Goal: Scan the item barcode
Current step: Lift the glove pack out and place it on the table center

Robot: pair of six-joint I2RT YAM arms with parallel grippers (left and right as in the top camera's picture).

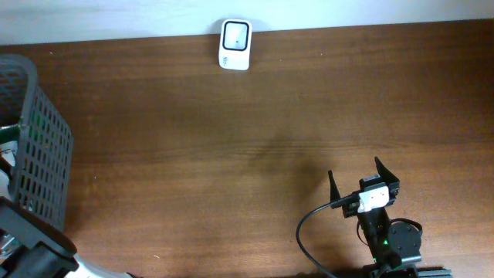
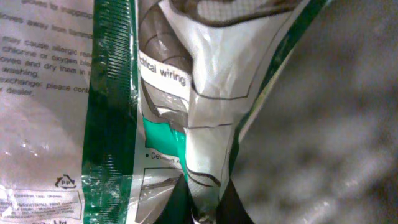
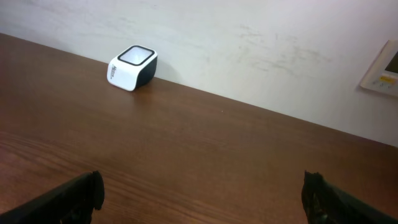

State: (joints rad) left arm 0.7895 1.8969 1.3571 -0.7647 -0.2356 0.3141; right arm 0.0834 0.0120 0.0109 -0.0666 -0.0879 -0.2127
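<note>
Overhead view: a brown wooden desk (image 1: 231,154) carries a white scanner (image 1: 235,45) at its far edge, against the pale wall. A dark mesh basket (image 1: 42,147) stands at the desk's left end. Green and white material shows inside the basket at the frame's left border. The right gripper (image 1: 355,171) rests low at the near right, well apart from the scanner, its jaws released and spread wide with nothing between them. A black cable (image 1: 309,224) loops beside it.

Left wrist view: a packet (image 2: 205,93) of crinkled plastic film, white with green bands and small black print, fills most of the frame, close to the lens. The left gripper (image 2: 202,214) shows at the bottom edge, its jaws clenched on a pinched fold of the packet. A blurred grey surface lies to the right behind it.

Right wrist view: the right gripper (image 3: 202,186) points across bare desk toward the scanner (image 3: 132,67), which sits far off by the wall, window facing up. Both dark fingertips (image 3: 93,186) stand wide apart at the bottom corners. A pale wall panel (image 3: 382,71) is cut off by the right border
</note>
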